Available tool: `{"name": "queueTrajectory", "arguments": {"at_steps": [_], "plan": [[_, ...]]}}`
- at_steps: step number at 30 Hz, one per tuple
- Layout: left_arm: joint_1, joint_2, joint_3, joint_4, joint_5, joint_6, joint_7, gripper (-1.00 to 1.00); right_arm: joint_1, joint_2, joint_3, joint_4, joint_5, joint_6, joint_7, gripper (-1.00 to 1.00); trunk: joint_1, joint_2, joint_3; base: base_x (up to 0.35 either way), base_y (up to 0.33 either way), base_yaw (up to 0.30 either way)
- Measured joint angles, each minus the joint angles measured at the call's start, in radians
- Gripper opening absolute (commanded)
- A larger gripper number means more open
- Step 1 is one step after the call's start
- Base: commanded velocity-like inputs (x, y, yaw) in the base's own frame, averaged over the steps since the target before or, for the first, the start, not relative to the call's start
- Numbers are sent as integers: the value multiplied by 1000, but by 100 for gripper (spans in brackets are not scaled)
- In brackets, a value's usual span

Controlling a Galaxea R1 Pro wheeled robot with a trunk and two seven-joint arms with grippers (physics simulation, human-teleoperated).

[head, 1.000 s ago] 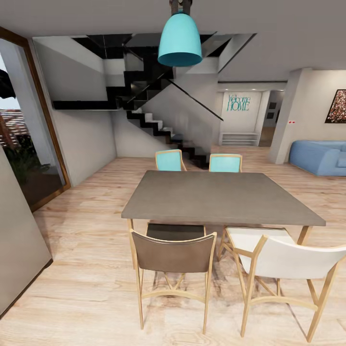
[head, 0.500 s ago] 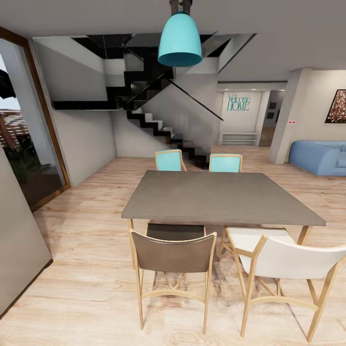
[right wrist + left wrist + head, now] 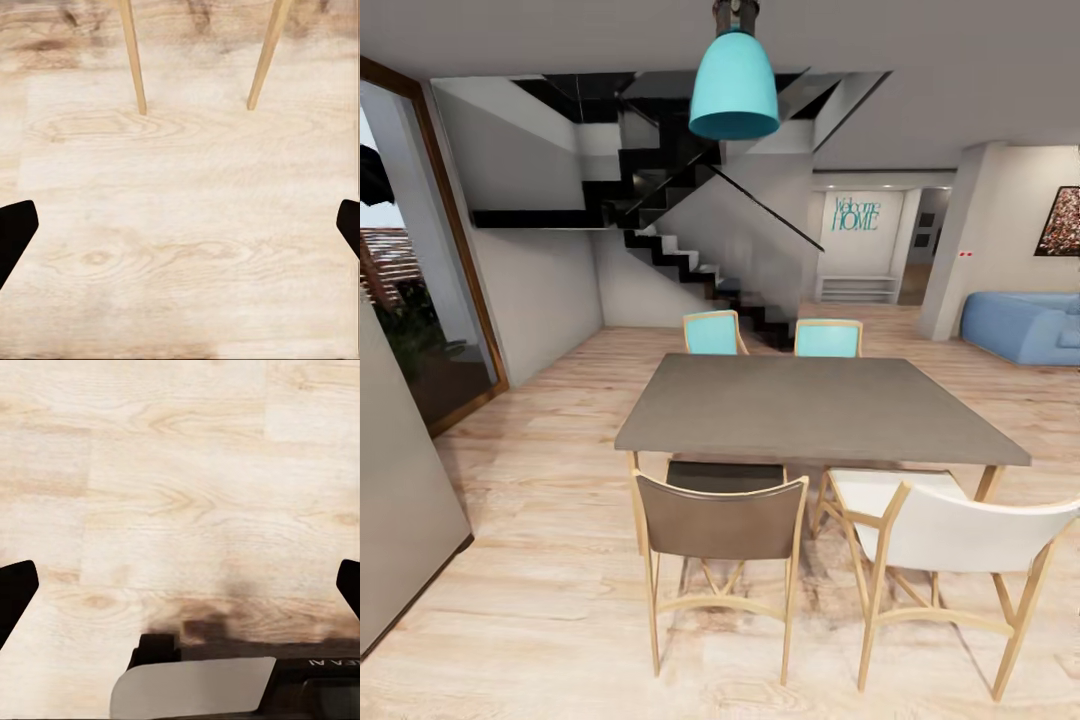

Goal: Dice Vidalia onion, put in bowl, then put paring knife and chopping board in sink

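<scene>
We face a dining area with none of the task's things in sight, so we cannot tell where the sink or the onion lies. Our left gripper (image 3: 180, 585) is spread wide, its dark fingertips (image 3: 15, 592) at opposite edges of the wrist view above the wooden floor (image 3: 180, 472), empty. Our right gripper (image 3: 180, 225) is likewise spread and empty over the floor, near two slim wooden chair legs (image 3: 133, 56). Ahead stands a matte grey dining table (image 3: 815, 405) ringed by a brown chair (image 3: 722, 520), a white chair (image 3: 960, 540) and two turquoise chairs (image 3: 712, 333). A turquoise pendant lamp (image 3: 734, 85) hangs above; a dark staircase (image 3: 690, 265) and a blue sofa (image 3: 1025, 325) lie beyond.
</scene>
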Motion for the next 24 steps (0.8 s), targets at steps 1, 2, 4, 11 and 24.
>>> {"name": "queueTrajectory", "arguments": {"at_steps": [1, 2, 4, 11, 24], "plan": [[0, 0, 0, 1, 0, -2, 0, 100, 0, 0, 0, 1, 0, 0, 0, 100, 0, 0, 0, -334, 0, 0], [0, 0, 0, 3, 0, -5, 0, 100, 0, 0, -2, 2, 0, 0, 0, 100, 0, 0, 0, -338, 0, 0], [0, 0, 0, 4, 0, -6, 0, 100, 0, 0, -2, 3, 0, 0, 0, 100, 0, 0, 0, -342, 0, 0], [0, 0, 0, 17, -1, -7, 0, 100, 0, 0, -1, 3, 0, -1, 0, 100, 0, 0, 0, -345, 0, 0], [0, 0, 0, 20, -4, -7, 0, 100, 0, 2, -3, 8, 0, -1, 0, 100, -1, 0, 0, -104, 0, 184]]}}
